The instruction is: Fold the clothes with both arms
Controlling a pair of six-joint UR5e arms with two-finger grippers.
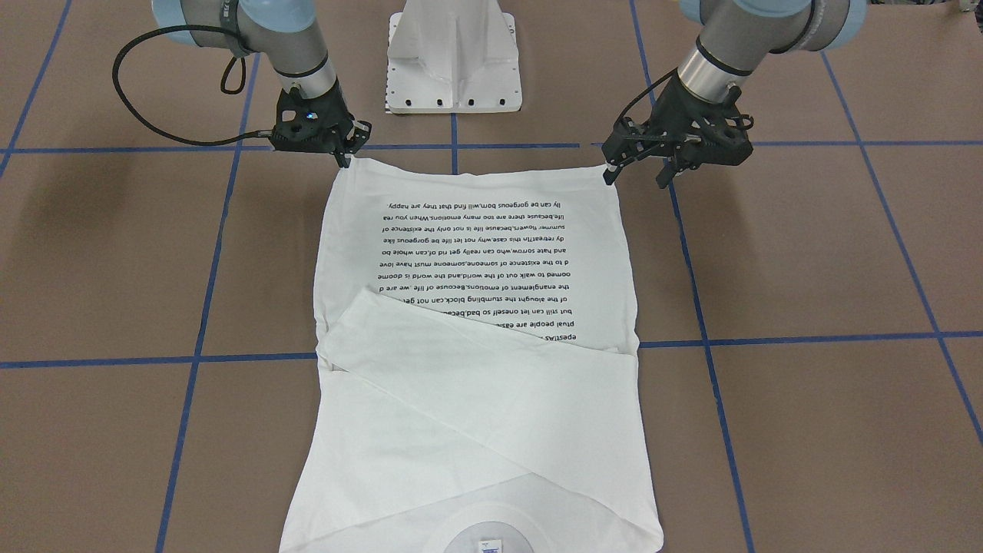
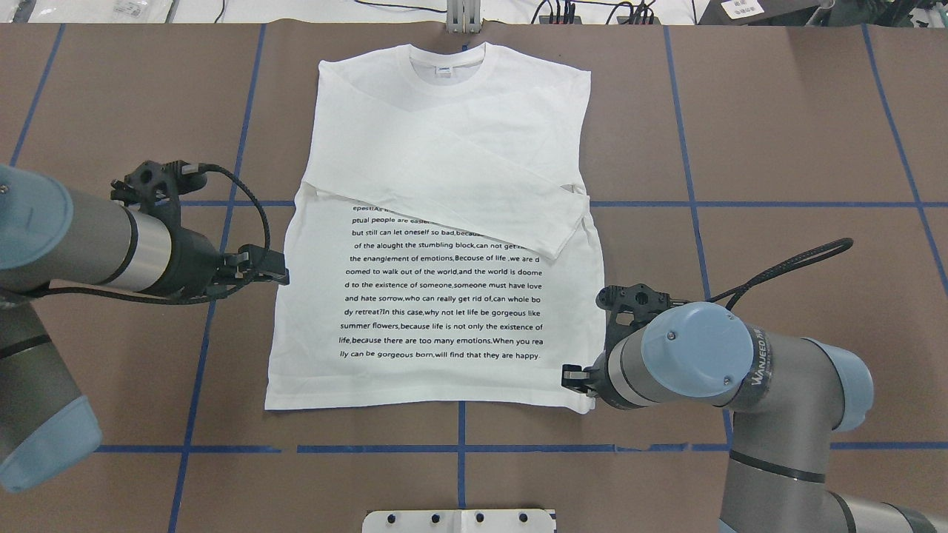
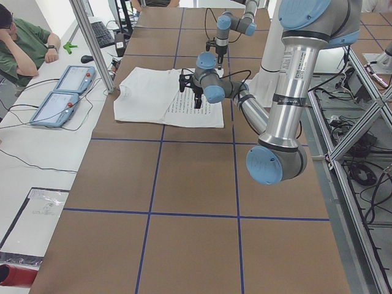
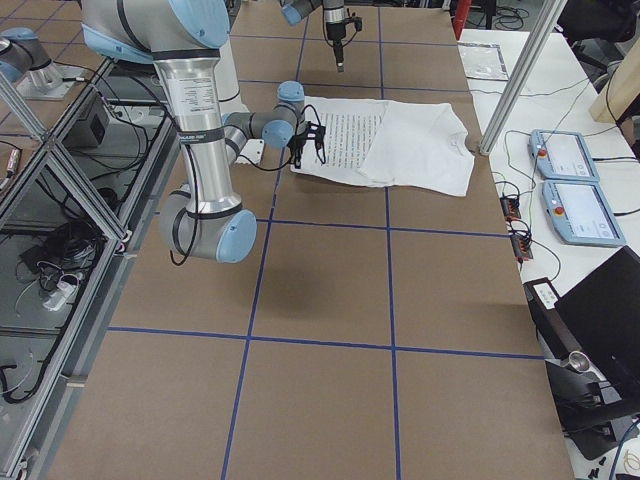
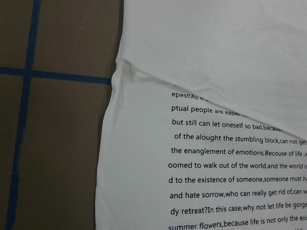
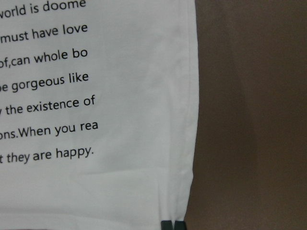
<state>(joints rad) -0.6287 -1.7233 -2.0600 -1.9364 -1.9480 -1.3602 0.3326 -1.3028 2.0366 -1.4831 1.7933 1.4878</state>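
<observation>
The white shirt [image 2: 444, 148] lies flat on the brown table, printed text up, collar away from me, both sleeves folded across the chest. My right gripper [image 2: 570, 377] is down at the hem's right corner. In the right wrist view its fingertips [image 6: 166, 225] are close together at that corner of the shirt [image 6: 120, 191], pinching it. It also shows in the front view [image 1: 343, 157]. My left gripper [image 1: 636, 177] is open and empty. It hovers above the shirt's left edge [image 2: 285, 275]. The left wrist view shows that edge of the shirt [image 5: 216, 57] from some height, with no fingers in it.
The white pedestal base [image 1: 453, 61] stands at the table's near edge behind the hem. Blue tape lines [image 2: 459, 448] cross the brown table. Two operator tablets [image 3: 61, 92] and a seated person [image 3: 18, 43] are beyond the far edge, next to a metal post [image 3: 92, 43].
</observation>
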